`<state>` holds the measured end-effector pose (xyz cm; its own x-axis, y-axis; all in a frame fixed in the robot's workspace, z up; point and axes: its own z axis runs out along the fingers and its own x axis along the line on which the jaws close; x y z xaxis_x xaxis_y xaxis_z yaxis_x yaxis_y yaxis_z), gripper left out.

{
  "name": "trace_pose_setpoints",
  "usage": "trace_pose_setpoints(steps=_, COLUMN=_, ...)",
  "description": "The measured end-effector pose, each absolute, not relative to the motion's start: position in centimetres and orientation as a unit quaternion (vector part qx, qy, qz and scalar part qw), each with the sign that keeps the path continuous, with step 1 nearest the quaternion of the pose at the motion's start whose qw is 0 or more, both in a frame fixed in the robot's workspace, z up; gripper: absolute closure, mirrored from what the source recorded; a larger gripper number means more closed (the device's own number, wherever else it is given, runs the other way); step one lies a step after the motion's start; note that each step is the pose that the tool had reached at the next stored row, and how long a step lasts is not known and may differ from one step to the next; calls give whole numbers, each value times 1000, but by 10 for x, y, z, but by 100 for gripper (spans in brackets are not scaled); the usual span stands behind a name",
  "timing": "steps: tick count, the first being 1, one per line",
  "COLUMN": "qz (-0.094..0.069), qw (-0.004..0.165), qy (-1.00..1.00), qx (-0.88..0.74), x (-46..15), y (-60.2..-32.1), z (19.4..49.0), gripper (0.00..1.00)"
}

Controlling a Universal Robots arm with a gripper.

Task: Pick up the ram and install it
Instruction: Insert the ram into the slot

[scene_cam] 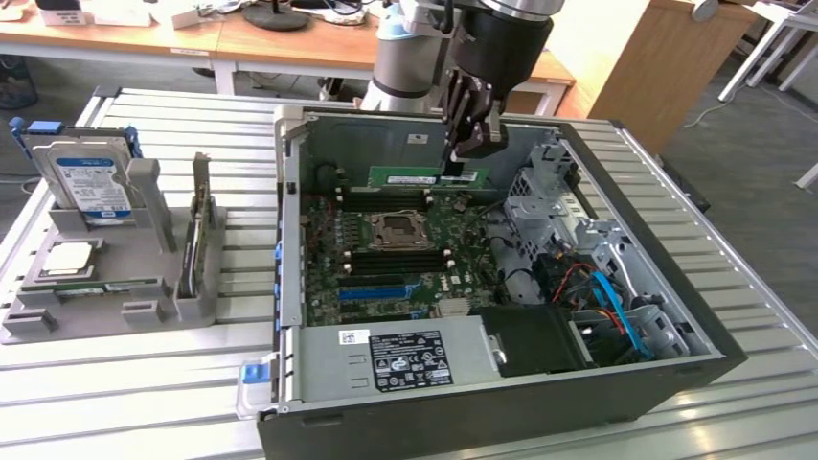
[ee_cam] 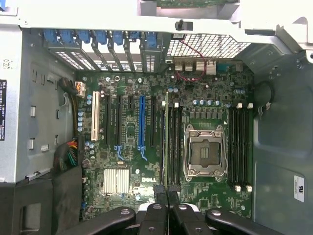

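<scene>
**Ram (scene_cam: 428,177) poised over the board**

Your fingers (scene_cam: 470,134) are pinched shut on the ram, holding it on edge inside the open computer case (scene_cam: 639,240), above the black slots (ee_cam: 174,147) beside the processor socket (ee_cam: 204,152). Line it up parallel to a slot; any tilt could jam it.

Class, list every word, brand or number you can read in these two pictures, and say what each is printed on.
"DELL": white print on the motherboard, beside the white heatsink.
Too small to read: the black power supply label.
Too small to read: the blue-white drive label.
Too small to read: the white strip on the ram.
Too small to read: the white case wall sticker.
</scene>
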<state>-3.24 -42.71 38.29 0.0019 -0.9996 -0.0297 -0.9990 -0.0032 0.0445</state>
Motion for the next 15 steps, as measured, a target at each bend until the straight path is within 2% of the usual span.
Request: trace_pose_setpoints(steps=15, qz=-26, qw=5, qy=-706, qx=708, x=-32, y=-427, z=375, gripper=88)
